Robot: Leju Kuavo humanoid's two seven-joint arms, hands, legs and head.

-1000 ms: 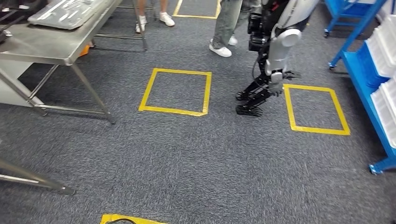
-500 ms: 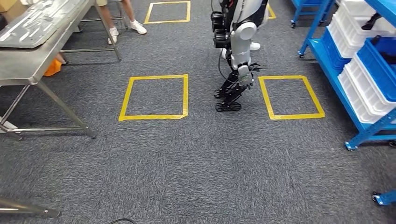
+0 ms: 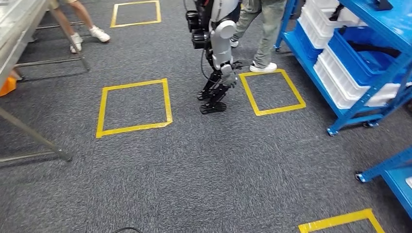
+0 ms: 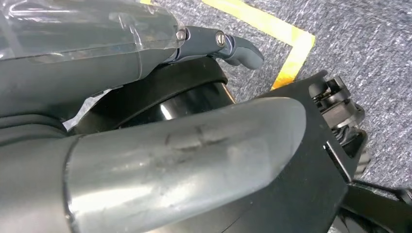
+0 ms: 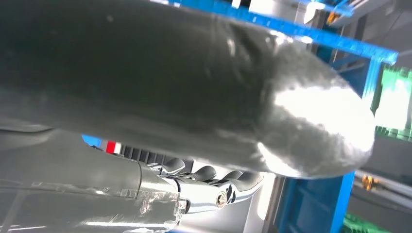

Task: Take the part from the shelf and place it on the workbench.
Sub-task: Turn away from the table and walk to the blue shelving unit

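Two hands hang by the robot's sides, and neither holds anything. On the left hand [image 4: 145, 141], the thick grey thumb and the darker fingers [image 4: 238, 48] stretch out apart from each other; beyond those fingertips lies grey carpet with a corner of yellow floor tape [image 4: 294, 46]. On the right hand [image 5: 184, 111], the fingers [image 5: 238, 182] curl slightly but stay clear of the thumb, and a blue shelf [image 3: 386, 19] stands just past them. From the head, that shelf is well ahead of both hands, stacked with white and blue bins. One blue bin [image 3: 357, 63] holds a dark object [image 3: 374, 47]; whether it is the part, I cannot tell. A steel workbench [image 3: 14, 24] stands far from the shelf. Between them walks another humanoid robot [image 3: 218, 48], beside a person's legs [image 3: 266, 29].
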